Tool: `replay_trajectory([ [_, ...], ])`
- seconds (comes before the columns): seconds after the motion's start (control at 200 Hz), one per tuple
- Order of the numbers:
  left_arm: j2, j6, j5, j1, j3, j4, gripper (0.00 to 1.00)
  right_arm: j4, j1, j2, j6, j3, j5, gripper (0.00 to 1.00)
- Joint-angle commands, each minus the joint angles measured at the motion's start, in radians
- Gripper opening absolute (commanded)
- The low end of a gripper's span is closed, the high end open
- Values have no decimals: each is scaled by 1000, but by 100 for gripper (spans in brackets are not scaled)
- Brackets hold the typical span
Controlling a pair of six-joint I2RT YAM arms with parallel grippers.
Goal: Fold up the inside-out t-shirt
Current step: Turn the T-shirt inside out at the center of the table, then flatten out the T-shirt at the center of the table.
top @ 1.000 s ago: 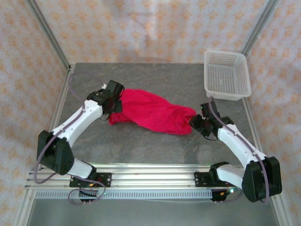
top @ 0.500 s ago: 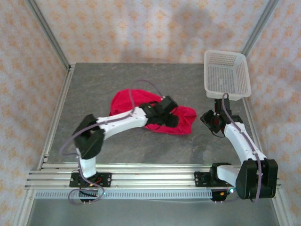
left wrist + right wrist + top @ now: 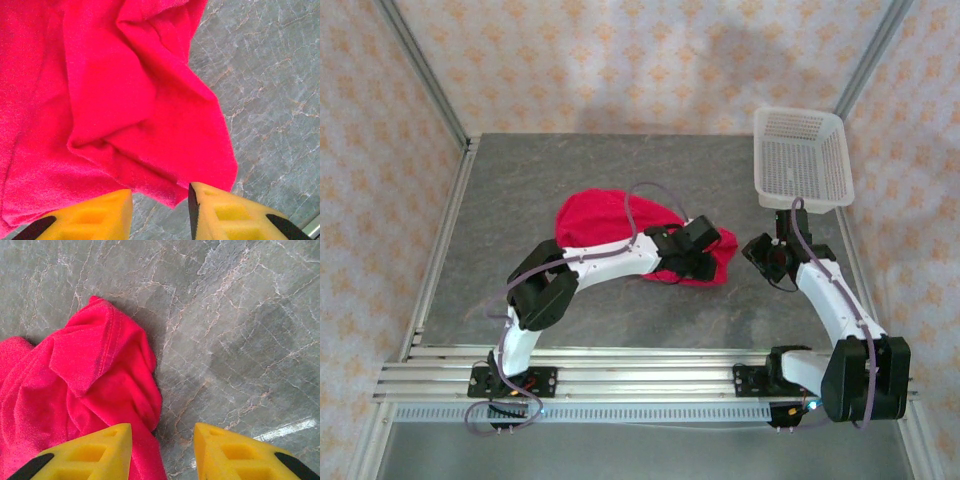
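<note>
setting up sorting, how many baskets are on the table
1: the white mesh basket at the far right corner of the table.

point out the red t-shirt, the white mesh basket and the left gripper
red t-shirt (image 3: 588, 218): top view, its uncovered left part.
white mesh basket (image 3: 801, 162): top view, its bare mesh floor.
left gripper (image 3: 159, 191): left wrist view, midway between its yellow fingertips.

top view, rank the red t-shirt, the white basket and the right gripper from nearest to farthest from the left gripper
1. red t-shirt, directly under the left gripper.
2. right gripper, just to its right, past the shirt's edge.
3. white basket, at the table's far right corner.
</note>
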Motion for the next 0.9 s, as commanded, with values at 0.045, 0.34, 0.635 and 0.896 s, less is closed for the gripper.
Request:
replay_trajectory([
  [0.045, 38, -18, -4, -7, 45, -17, 33, 13, -3, 2, -5, -6, -17, 37],
  [0.34, 70, -10, -18, -21, 62, -38, 28, 20, -3, 8, -4, -6, -27, 37],
  [0.635, 25, 21, -61, -17, 100, -104, 0, 101, 14, 59, 40, -7, -110, 37],
  [0.896, -96, 32, -60, 9, 151, -138, 0, 267, 124, 256, 103, 18, -125, 37],
])
